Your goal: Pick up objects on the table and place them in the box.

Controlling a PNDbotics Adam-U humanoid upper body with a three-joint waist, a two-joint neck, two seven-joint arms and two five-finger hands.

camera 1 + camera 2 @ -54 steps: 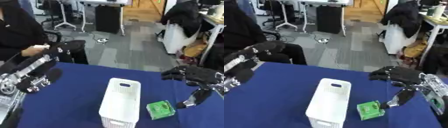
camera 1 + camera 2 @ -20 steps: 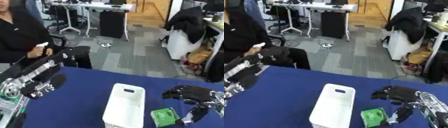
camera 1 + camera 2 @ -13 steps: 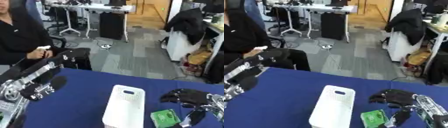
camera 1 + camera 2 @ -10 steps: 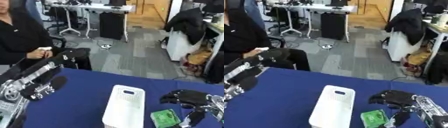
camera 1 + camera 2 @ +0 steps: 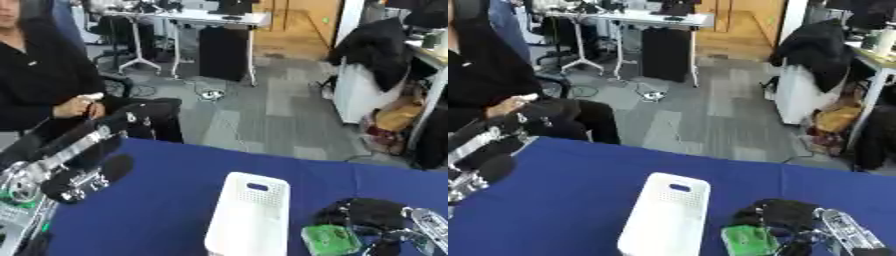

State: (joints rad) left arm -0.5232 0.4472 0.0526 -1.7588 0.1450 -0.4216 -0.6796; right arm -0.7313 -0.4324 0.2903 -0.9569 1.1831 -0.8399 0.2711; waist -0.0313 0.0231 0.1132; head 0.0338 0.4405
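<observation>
blue table [image 5: 166, 200], white box [image 5: 251, 215], green object [image 5: 748, 239] under right robot hand [image 5: 785, 216]

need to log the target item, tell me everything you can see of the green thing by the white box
The green object is small, flat and roughly square, bright green with a paler, shiny-looking top, perhaps a wrapped packet. It lies on the blue table near the view's lower edge, just right of the white perforated box and apart from it. The right hand is right over its far right side, fingers open and stretched out past it; whether they touch it cannot be told. Its near edge is cut off by the frame.
</observation>
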